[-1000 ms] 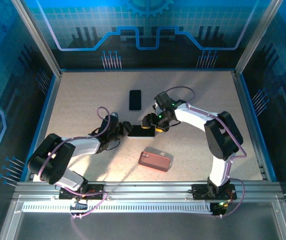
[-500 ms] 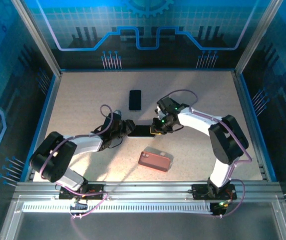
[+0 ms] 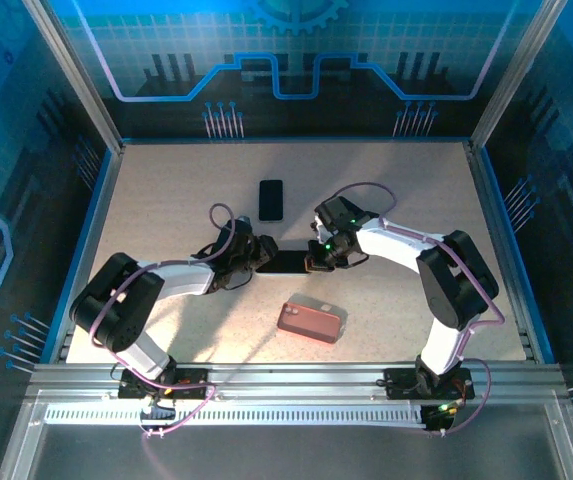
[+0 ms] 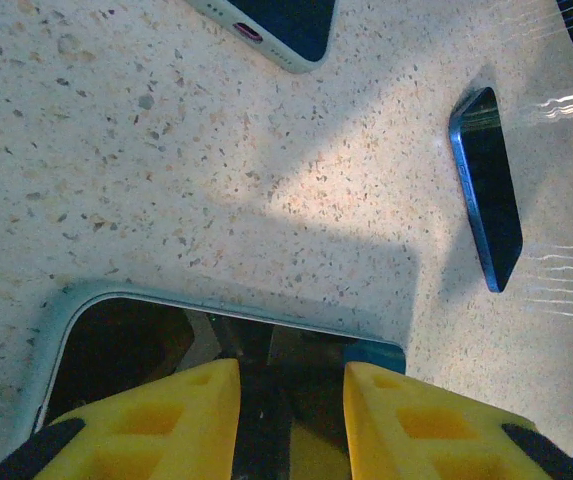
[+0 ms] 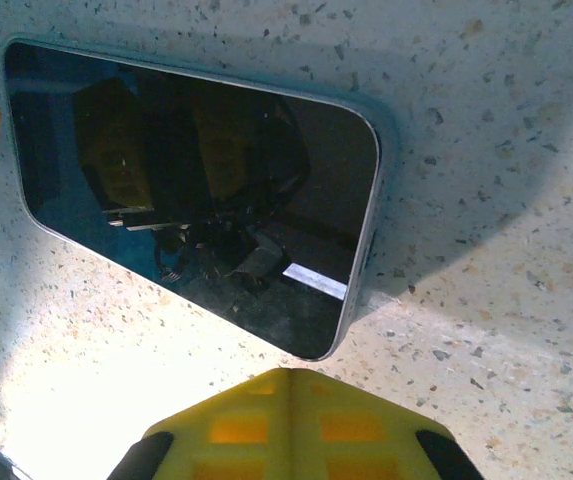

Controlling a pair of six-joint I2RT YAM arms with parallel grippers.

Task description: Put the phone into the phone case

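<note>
The speckled table [image 3: 166, 180] spans the middle of the top view. The left arm [image 3: 166, 285] is reached in from lower left and the right arm [image 3: 406, 240] from lower right, and the two are brought together at frame centre. There the phone [image 3: 286, 262] is seen lying flat, screen up. The pale rim of the phone case [image 5: 370, 215] is shown round it in the right wrist view. The phone is judged to be in the case, though full seating cannot be confirmed: a blue corner [image 4: 374, 350] is seen at the rim in the left wrist view.

A reddish case [image 3: 311, 321] is seen below centre and a second phone [image 3: 271, 199] above centre, both apart from the work.

The left gripper [image 3: 253, 255] is set over the phone's left end with its fingers a narrow gap apart; whether anything is pinched cannot be told. The right gripper [image 5: 286, 390] is closed tight on nothing, just beside the phone's corner at lower middle of its wrist view.

The press is best made with that closed tip, straight down, corner by corner along the rim, while the case is steadied from the other end so that it is not slid
</note>
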